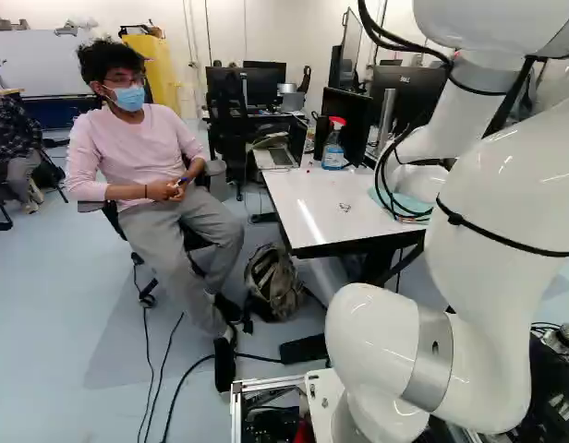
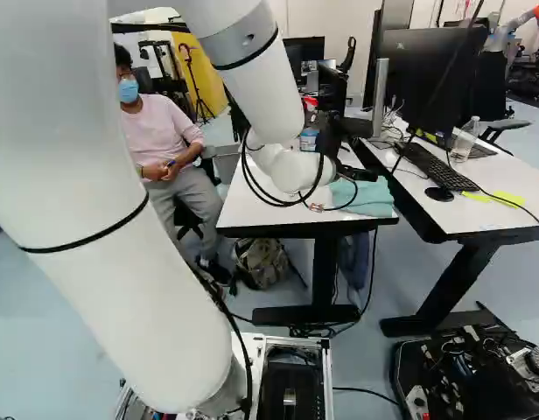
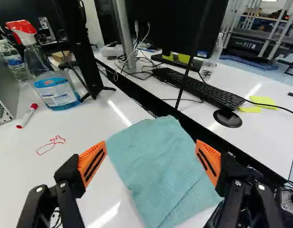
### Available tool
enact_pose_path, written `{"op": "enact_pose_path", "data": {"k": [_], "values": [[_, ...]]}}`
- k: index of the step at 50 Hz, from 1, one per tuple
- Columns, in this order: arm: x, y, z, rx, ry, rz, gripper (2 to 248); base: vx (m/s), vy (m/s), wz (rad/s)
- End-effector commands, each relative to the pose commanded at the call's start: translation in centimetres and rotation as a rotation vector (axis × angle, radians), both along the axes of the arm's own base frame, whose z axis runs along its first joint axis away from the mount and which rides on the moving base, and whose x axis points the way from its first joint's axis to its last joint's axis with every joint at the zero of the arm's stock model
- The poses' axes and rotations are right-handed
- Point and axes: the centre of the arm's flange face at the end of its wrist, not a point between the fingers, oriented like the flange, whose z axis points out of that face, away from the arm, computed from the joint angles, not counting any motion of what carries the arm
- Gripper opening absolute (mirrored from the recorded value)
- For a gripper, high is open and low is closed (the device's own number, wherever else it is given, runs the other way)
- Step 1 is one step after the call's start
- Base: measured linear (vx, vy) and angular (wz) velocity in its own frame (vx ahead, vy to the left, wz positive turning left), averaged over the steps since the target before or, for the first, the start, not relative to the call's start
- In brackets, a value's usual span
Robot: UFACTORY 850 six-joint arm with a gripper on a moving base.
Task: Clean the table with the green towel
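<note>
White and glossy, the table (image 1: 308,212) is carrying the towel (image 3: 158,164) beside its right edge, where a second desk (image 3: 275,152) is standing alongside. Flat and slightly creased, the towel is spreading toward the table's near right corner. Over it, the gripper (image 2: 361,173) is reaching with its two fingers standing wide apart. Their orange pads (image 3: 92,164) are facing each other, and the towel is showing between and ahead of them; whether either finger is touching the cloth, I cannot tell. Left of the towel, a red drawing (image 3: 50,145) is marking the surface. Beyond that, a marker (image 3: 27,116) is lying between a laptop (image 3: 4,88) and a spray bottle (image 3: 56,90). Across on the desk, a keyboard (image 3: 199,88) and a mouse (image 3: 227,118) are resting near its left edge.
</note>
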Motion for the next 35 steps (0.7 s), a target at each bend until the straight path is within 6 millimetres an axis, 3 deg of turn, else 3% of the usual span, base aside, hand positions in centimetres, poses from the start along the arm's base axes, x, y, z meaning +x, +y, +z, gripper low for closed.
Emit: {"op": "enact_pose_path", "data": {"k": [35], "values": [[2.3,-3.6,-1.6,0.099,0.14,-0.034,247,0.0,0.0,0.0]]}}
